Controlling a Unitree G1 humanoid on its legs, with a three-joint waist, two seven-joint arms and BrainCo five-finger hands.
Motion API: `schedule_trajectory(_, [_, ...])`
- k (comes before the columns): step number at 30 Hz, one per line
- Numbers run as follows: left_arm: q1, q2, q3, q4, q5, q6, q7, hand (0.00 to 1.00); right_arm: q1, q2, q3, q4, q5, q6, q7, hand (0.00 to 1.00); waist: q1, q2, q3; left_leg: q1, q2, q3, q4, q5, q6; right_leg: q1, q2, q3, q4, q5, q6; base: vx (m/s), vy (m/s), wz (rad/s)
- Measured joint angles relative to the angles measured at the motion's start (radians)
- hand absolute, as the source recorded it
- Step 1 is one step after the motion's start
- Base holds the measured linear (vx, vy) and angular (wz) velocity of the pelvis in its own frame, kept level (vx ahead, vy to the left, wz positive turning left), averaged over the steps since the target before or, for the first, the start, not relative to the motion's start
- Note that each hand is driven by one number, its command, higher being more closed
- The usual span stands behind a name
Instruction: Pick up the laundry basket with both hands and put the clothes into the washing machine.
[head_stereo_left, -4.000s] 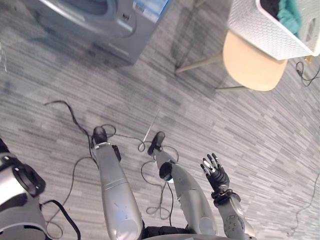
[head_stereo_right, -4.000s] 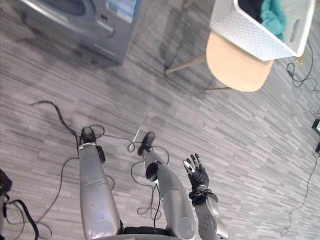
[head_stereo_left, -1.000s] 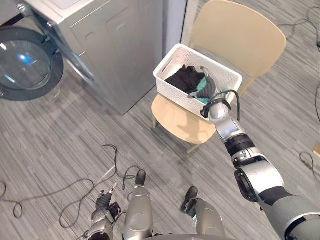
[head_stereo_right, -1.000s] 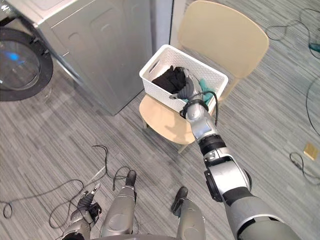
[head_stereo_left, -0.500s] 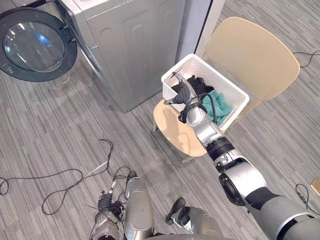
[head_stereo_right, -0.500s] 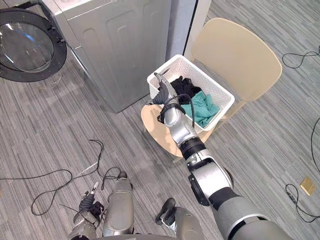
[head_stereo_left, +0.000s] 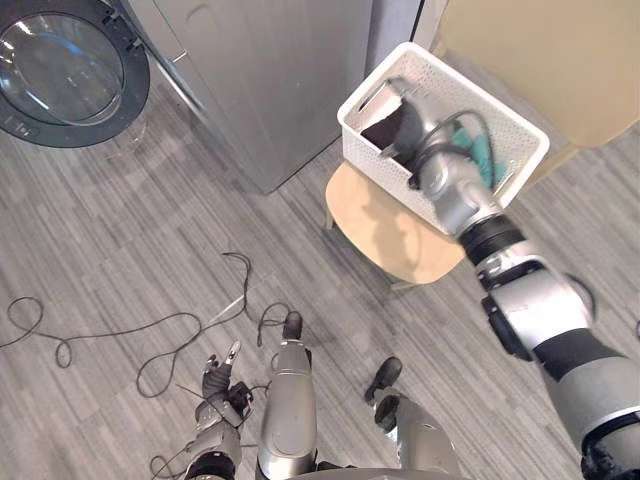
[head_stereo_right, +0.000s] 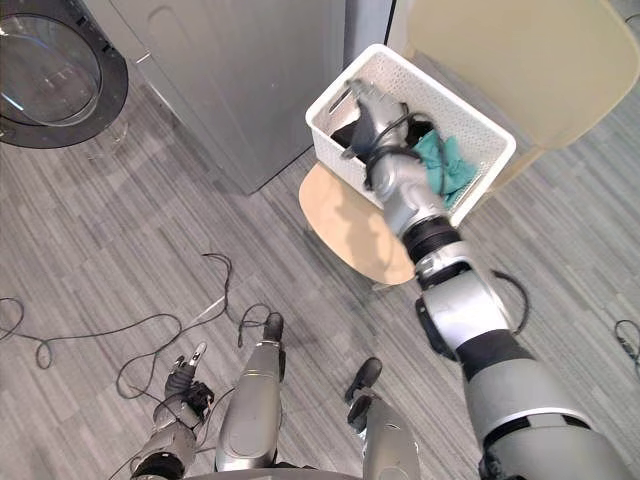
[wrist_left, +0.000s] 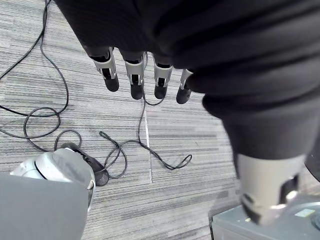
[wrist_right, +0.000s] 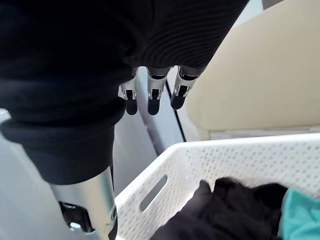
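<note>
Laundry basket (head_stereo_left: 378, 165): white, perforated, sitting on the seat of the chair (head_stereo_left: 392, 238), at 1 o'clock in the head views; not lifted.
Black garment (head_stereo_right: 350, 132): inside the basket, at the end with the slot handle.
Teal garment (head_stereo_right: 447, 160): inside the basket, touching the black one, at its 3 o'clock.
Right hand (head_stereo_left: 400, 108): stretched out over the basket's slot-handle end, fingers (wrist_right: 154, 95) straight and released, grasping nothing; contact with the rim impossible to tell.
Left hand (head_stereo_left: 217, 384): low at 7 o'clock, above the floor (head_stereo_left: 120, 230), fingers (wrist_left: 135, 80) straight, released and empty.
Washing machine (head_stereo_left: 270, 80): grey, at 11 o'clock, just beside the chair; round door (head_stereo_left: 60, 60) swung open at 10 o'clock.
</note>
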Motion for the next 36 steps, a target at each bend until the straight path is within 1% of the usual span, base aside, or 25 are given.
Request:
schedule_trajectory(1, [-0.004,-0.002,-0.011,0.000,-0.008,-0.002,0.000,0.00,-0.009,-0.021,0.001,0.000,0.001,0.000,-0.002,0.00,0.000,0.003,0.002,-0.005,-0.003,-0.002,-0.011,0.006,0.000,-0.006,-0.002,-0.005,0.000,0.004,0.000,-0.03,0.004,0.18])
schedule_trajectory(3, [-0.022,-0.011,-0.052,-0.003,-0.020,-0.003,-0.001,0.00,-0.030,-0.096,0.015,0.019,0.010,0.001,-0.009,0.00,0.000,0.015,0.008,-0.018,-0.019,-0.019,-0.049,0.035,0.002,-0.026,-0.011,-0.021,-0.002,0.010,0.002,-0.02,0.009,0.22])
schedule_trajectory(4, [-0.024,-0.015,-0.061,-0.007,-0.024,-0.005,-0.001,0.00,-0.037,-0.110,0.022,0.027,0.012,0.001,-0.009,0.00,-0.001,0.017,0.009,-0.020,-0.022,-0.020,-0.062,0.044,0.004,-0.032,-0.015,-0.025,-0.001,0.010,0.003,-0.01,0.012,0.29])
schedule_trajectory(5, [-0.033,-0.025,-0.091,-0.015,-0.041,-0.011,-0.003,0.00,-0.059,-0.146,0.030,0.048,0.020,0.001,-0.012,0.00,0.000,0.030,0.016,-0.026,-0.034,-0.027,-0.091,0.065,0.005,-0.038,-0.018,-0.037,-0.011,0.017,0.002,-0.01,0.010,0.24])
schedule_trajectory(7, [-0.036,-0.038,-0.113,-0.034,-0.060,-0.013,-0.004,0.00,-0.087,-0.180,0.044,0.065,0.040,0.001,-0.015,0.00,0.001,0.041,0.023,-0.029,-0.037,-0.031,-0.130,0.090,0.007,-0.048,-0.019,-0.041,-0.030,0.030,0.004,-0.01,0.002,0.17])
schedule_trajectory(9, [-0.037,-0.043,-0.144,-0.051,-0.071,-0.016,-0.005,0.00,-0.124,-0.209,0.065,0.089,0.062,0.000,-0.018,0.00,0.002,0.059,0.033,-0.029,-0.045,-0.035,-0.177,0.118,0.008,-0.051,-0.017,-0.052,-0.063,0.050,0.006,-0.01,-0.001,0.11])
schedule_trajectory(10, [-0.038,-0.042,-0.151,-0.053,-0.081,-0.017,-0.004,0.00,-0.128,-0.218,0.072,0.090,0.082,0.000,-0.019,0.00,0.002,0.061,0.036,-0.031,-0.052,-0.035,-0.194,0.129,0.011,-0.052,-0.016,-0.057,-0.081,0.058,0.007,0.00,0.007,0.06])
schedule_trajectory(13, [-0.038,-0.044,-0.167,-0.060,-0.096,-0.016,-0.005,0.00,-0.147,-0.223,0.131,0.122,0.133,-0.001,-0.016,0.00,0.002,0.060,0.039,-0.044,-0.052,-0.036,-0.200,0.132,0.012,-0.054,-0.015,-0.060,-0.110,0.074,0.012,0.02,0.004,0.03])
schedule_trajectory(16, [-0.042,-0.042,-0.168,-0.089,-0.106,-0.023,-0.004,0.00,-0.174,-0.225,0.199,0.127,0.166,-0.002,-0.015,0.00,0.005,0.060,0.057,-0.059,-0.052,-0.035,-0.200,0.132,0.012,-0.057,-0.010,-0.060,-0.140,0.092,0.013,0.01,0.008,-0.03])
schedule_trajectory(20, [-0.071,-0.043,-0.168,-0.092,-0.146,-0.035,-0.004,0.00,-0.197,-0.237,0.262,0.137,0.169,-0.004,-0.015,0.00,0.017,0.058,0.079,-0.079,-0.050,-0.040,-0.200,0.132,0.012,-0.067,-0.002,-0.064,-0.158,0.099,0.013,0.00,-0.001,0.01])
schedule_trajectory(23, [-0.078,-0.044,-0.168,-0.108,-0.176,-0.038,-0.002,0.00,-0.211,-0.252,0.304,0.138,0.179,-0.005,-0.015,0.00,0.028,0.050,0.087,-0.107,-0.047,-0.047,-0.199,0.132,0.012,-0.078,0.009,-0.067,-0.192,0.118,0.013,0.00,-0.001,0.01])
schedule_trajectory(24, [-0.078,-0.046,-0.168,-0.119,-0.183,-0.038,-0.002,0.00,-0.223,-0.258,0.327,0.139,0.198,-0.006,-0.015,0.00,0.028,0.049,0.094,-0.117,-0.047,-0.051,-0.198,0.132,0.012,-0.079,0.011,-0.069,-0.205,0.124,0.014,0.00,0.000,0.00])
schedule_trajectory(28, [-0.080,-0.049,-0.168,-0.145,-0.193,-0.046,-0.003,0.00,-0.249,-0.278,0.417,0.146,0.206,-0.009,-0.015,0.00,0.029,0.039,0.109,-0.154,-0.049,-0.067,-0.170,0.128,0.016,-0.085,0.017,-0.082,-0.221,0.131,0.018,0.03,0.009,0.09])
schedule_trajectory(29, [-0.080,-0.049,-0.168,-0.163,-0.198,-0.048,-0.004,0.00,-0.264,-0.281,0.456,0.154,0.207,-0.010,-0.015,0.00,0.030,0.032,0.113,-0.181,-0.049,-0.076,-0.134,0.121,0.022,-0.092,0.019,-0.087,-0.219,0.131,0.018,0.00,0.000,0.00])
schedule_trajectory(30, [-0.080,-0.050,-0.168,-0.182,-0.213,-0.055,-0.005,0.00,-0.285,-0.281,0.485,0.154,0.208,-0.014,-0.015,0.00,0.035,0.022,0.119,-0.221,-0.048,-0.080,-0.073,0.098,0.027,-0.101,0.025,-0.085,-0.218,0.130,0.018,0.02,0.014,-0.09])
schedule_trajectory(31, [-0.080,-0.052,-0.168,-0.186,-0.213,-0.055,-0.005,0.00,-0.291,-0.281,0.497,0.154,0.208,-0.020,-0.015,0.00,0.040,0.022,0.119,-0.241,-0.043,-0.083,-0.034,0.073,0.029,-0.104,0.034,-0.084,-0.218,0.130,0.018,0.00,0.022,-0.28])
schedule_trajectory(32, [-0.080,-0.052,-0.169,-0.192,-0.214,-0.055,-0.005,0.00,-0.294,-0.281,0.501,0.153,0.208,-0.026,-0.015,0.00,0.053,0.020,0.120,-0.262,-0.031,-0.089,0.017,0.032,0.027,-0.106,0.046,-0.082,-0.216,0.130,0.019,0.01,0.081,-0.38])
schedule_trajectory(33, [-0.081,-0.053,-0.174,-0.196,-0.214,-0.055,-0.006,0.00,-0.292,-0.280,0.493,0.151,0.208,-0.030,-0.015,0.00,0.059,0.017,0.122,-0.290,-0.023,-0.103,0.084,-0.019,0.032,-0.118,0.047,-0.071,-0.183,0.114,0.034,0.00,0.105,-0.33])
schedule_trajectory(34, [-0.081,-0.053,-0.174,-0.195,-0.214,-0.054,-0.005,0.00,-0.286,-0.279,0.482,0.149,0.208,-0.030,-0.015,0.00,0.058,0.016,0.124,-0.293,-0.019,-0.105,0.102,-0.038,0.033,-0.127,0.038,-0.068,-0.151,0.094,0.042,0.02,0.166,-0.15])
schedule_trajectory(35, [-0.081,-0.052,-0.173,-0.195,-0.213,-0.054,-0.006,0.00,-0.265,-0.281,0.439,0.129,0.209,-0.028,-0.015,0.00,0.056,0.007,0.129,-0.294,-0.025,-0.099,0.127,-0.062,0.036,-0.151,0.012,-0.066,-0.071,0.053,0.046,0.05,0.190,0.06])
schedule_trajectory(36, [-0.082,-0.051,-0.172,-0.196,-0.213,-0.053,-0.005,0.00,-0.211,-0.279,0.343,0.085,0.208,-0.024,-0.015,0.00,0.050,0.005,0.130,-0.291,-0.036,-0.099,0.175,-0.104,0.045,-0.205,-0.039,-0.068,0.104,0.011,0.044,0.07,0.199,0.05])
